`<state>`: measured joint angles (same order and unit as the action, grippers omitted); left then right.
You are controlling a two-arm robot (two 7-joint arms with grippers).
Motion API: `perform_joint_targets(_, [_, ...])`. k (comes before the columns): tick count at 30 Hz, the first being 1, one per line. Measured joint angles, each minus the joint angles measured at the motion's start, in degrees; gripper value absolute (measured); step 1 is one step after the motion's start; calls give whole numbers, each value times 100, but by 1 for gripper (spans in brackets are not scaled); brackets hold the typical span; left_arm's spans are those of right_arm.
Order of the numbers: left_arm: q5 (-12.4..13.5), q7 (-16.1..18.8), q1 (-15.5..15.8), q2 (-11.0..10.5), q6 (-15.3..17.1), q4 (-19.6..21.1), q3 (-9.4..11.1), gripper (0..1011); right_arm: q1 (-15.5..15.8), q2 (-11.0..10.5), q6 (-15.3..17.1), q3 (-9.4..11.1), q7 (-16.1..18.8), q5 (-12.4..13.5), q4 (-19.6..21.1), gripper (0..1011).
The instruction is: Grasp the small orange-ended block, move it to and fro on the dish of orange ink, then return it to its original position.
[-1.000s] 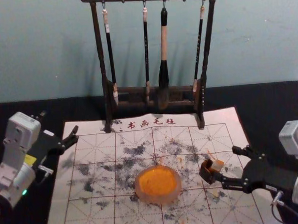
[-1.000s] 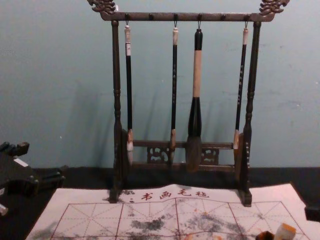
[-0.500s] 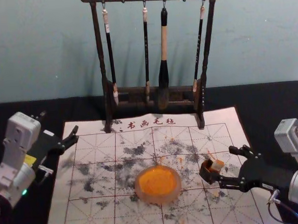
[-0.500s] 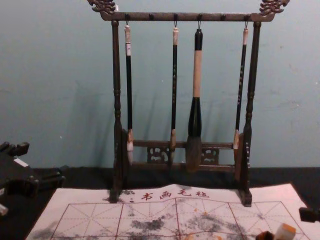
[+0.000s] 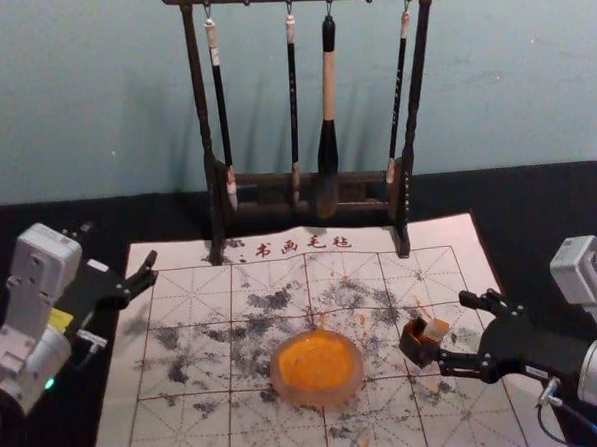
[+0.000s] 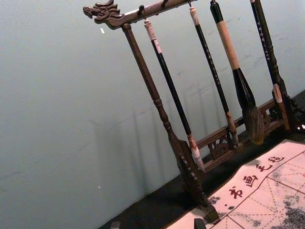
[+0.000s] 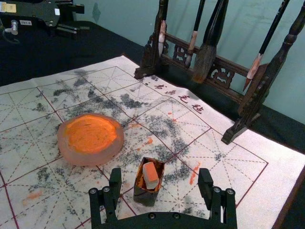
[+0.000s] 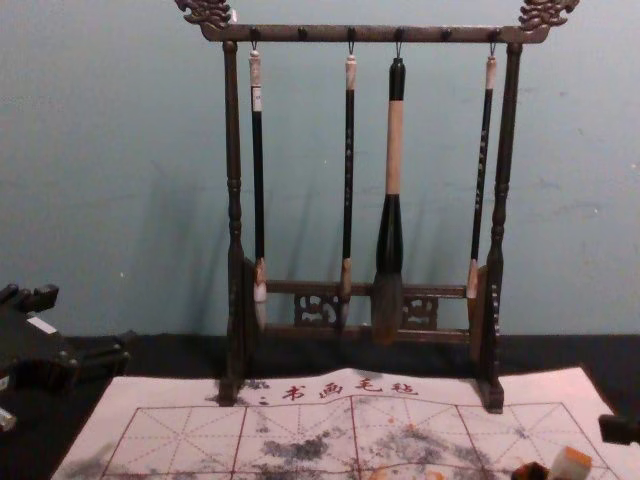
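Right gripper point(image 5: 450, 326) | spread wide, gripping nothing | block point(image 7: 151, 174) tilted in box point(image 7: 144, 196), just ahead of its fingertips | dish point(image 5: 355, 375) beyond box | left gripper point(image 5: 119, 245) parked past dish, fingers apart

Ink dish point(image 5: 318, 398), pinkish, holding orange ink point(image 5: 316, 359); beneath it, calligraphy mat point(image 5: 195, 439), white, dark-red grid, grey-black and orange blotches; right of it, block point(image 7: 150, 174), white, orange-ended, and box point(image 7: 144, 197), dark, orange-smeared; behind it, brush rack point(image 5: 200, 98), dark brown.

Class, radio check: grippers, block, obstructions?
Right gripper open, poised at box. Left gripper open, far left. Orange-ended block in box, ungripped. Box walls surround its lower end.
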<state>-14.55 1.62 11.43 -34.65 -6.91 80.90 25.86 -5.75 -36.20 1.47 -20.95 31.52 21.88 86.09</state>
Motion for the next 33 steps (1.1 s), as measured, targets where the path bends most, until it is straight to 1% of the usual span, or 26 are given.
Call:
perform_joint_targets(3, [0, 0, 0, 0, 0, 0, 0, 1001, 1, -2, 0, 0, -1, 0, 1, 992])
perform_joint_targets(5, [0, 0, 0, 0, 0, 0, 0, 1001, 2, -2, 0, 0, -2, 0, 1, 959])
perform_joint_targets(13, [0, 0, 0, 0, 0, 0, 0, 1001, 4, -4, -3, 0, -7, 0, 5, 767])
perform_joint_targets(16, [0, 0, 0, 0, 0, 0, 0, 1001, 5, -4, -4, 0, -9, 0, 7, 652])
perform_joint_targets(17, [0, 0, 0, 0, 0, 0, 0, 1001, 4, -4, -4, 0, -9, 0, 7, 632])
perform_joint_targets(18, [0, 0, 0, 0, 0, 0, 0, 1001, 4, -4, -5, 0, -9, 0, 8, 572])
perform_joint_targets(20, [0, 0, 0, 0, 0, 0, 0, 1001, 4, -4, -5, 0, -10, 0, 9, 552])
perform_joint_targets(23, [0, 0, 0, 0, 0, 0, 0, 1001, 4, -4, -6, 0, -9, 0, 10, 430])
perform_joint_targets(25, [0, 0, 0, 0, 0, 0, 0, 1001, 4, -5, -7, 0, -9, 0, 10, 388])
perform_joint_targets(26, [0, 0, 0, 0, 0, 0, 0, 1001, 4, -5, -8, 0, -10, 0, 10, 333])
perform_joint_targets(27, [0, 0, 0, 0, 0, 0, 0, 1002, 4, -4, -8, 0, -9, 0, 10, 308])
perform_joint_targets(29, [0, 0, 0, 0, 0, 0, 0, 1001, 4, -4, -9, 0, -9, 0, 10, 225])
perform_joint_targets(30, [0, 0, 0, 0, 0, 0, 0, 1001, 4, -4, -9, 0, -10, 0, 10, 217])
perform_joint_targets(33, [0, 0, 0, 0, 0, 0, 0, 1001, 4, -4, -9, 0, -9, 0, 10, 123])
